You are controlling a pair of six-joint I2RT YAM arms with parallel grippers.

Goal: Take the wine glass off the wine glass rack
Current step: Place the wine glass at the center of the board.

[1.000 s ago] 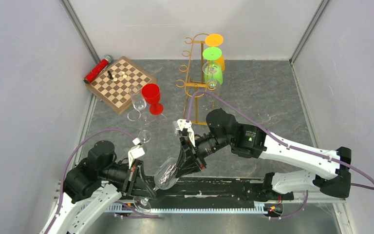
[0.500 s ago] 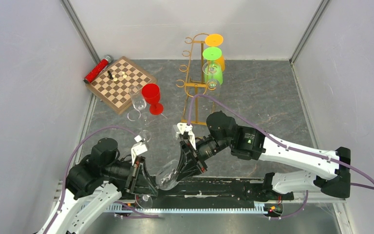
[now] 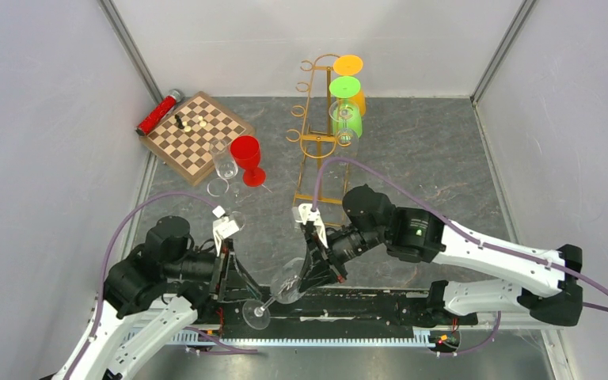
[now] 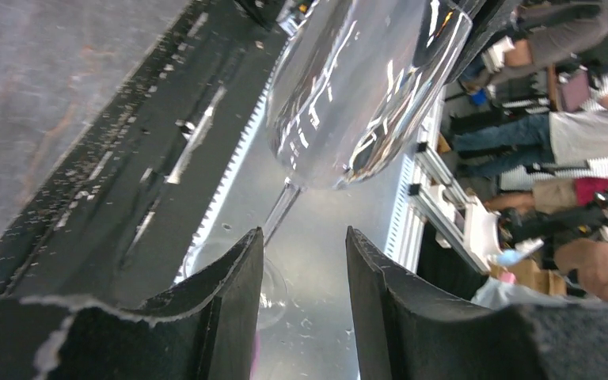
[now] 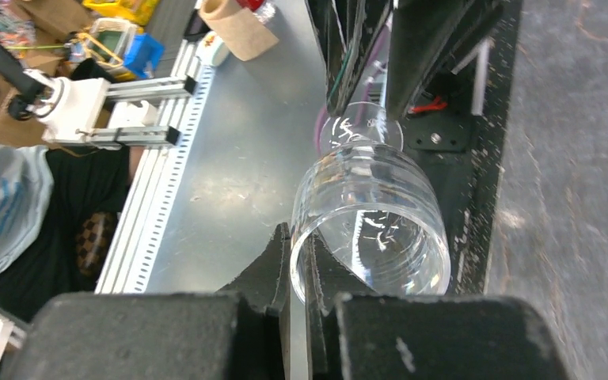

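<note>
Right gripper (image 5: 297, 255) pinches the wine glass (image 3: 286, 283) by its rim; left gripper (image 4: 304, 247) released, the stem (image 4: 280, 214) just ahead of its 2 parted jaws; a firm pinch and slow travel should suit.

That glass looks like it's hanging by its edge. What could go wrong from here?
1. The right hand pinches the tilted glass only by its thin rim, so it could slip or crack.
2. It hangs above the metal frame at the near edge; a drop there would likely break it.
3. The open left hand sits close to the stem, so a careless move might knock it.
</note>
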